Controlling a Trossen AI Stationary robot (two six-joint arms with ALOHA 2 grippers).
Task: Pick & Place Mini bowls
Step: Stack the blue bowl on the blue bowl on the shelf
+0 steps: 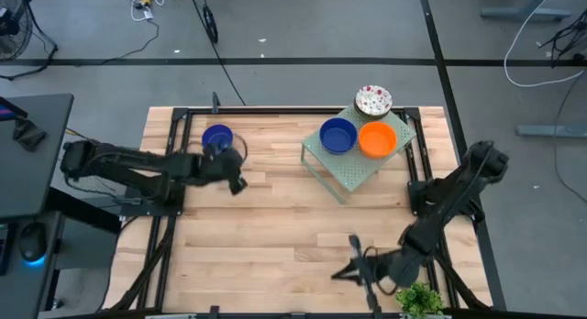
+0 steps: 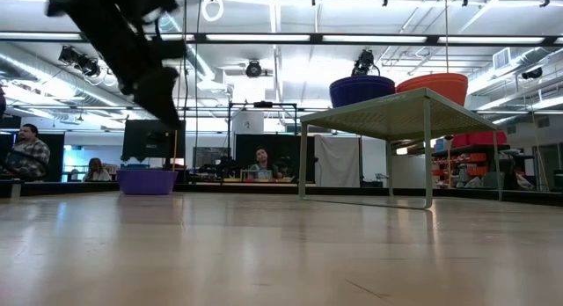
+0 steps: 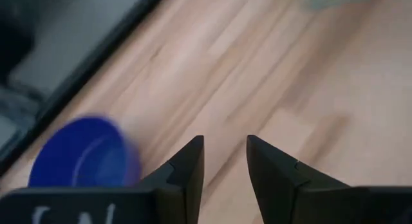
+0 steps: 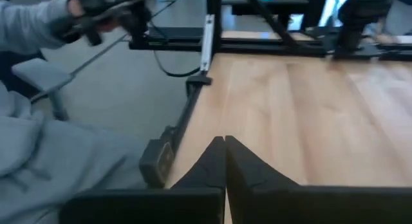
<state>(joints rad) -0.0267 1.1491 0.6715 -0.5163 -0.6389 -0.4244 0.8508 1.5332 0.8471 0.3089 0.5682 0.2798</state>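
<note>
**Supervisor:** What did you have on the table, biggest first?

**Operator:** The wooden table (image 1: 275, 227) itself, then the pale green perforated rack (image 1: 353, 172) near its far right corner. On the rack I had three mini bowls: a dark blue bowl (image 1: 337, 136), an orange bowl (image 1: 377, 139) touching it, and a white red-speckled bowl (image 1: 373, 101) at the rack's far edge. A fourth, another blue bowl (image 1: 217, 137), sat flat on the bare wood near the far left corner, well apart from the rack.

**Supervisor:** And the arms?

**Operator:** My left gripper (image 1: 237, 180) hung above the table just beside that lone blue bowl (image 3: 84, 153), not touching it. Its fingers (image 3: 187, 169) stood a little apart with nothing between them. My right gripper (image 1: 353, 264) was moving at the near right edge, fingers (image 4: 209, 163) pressed together and empty.

**Supervisor:** Which step was that?

**Operator:** I judged it the stretch between bowls: one on the left, three on the rack. The next move, as I read it, called for my left gripper reaching to the lone blue bowl and closing on it.
</note>
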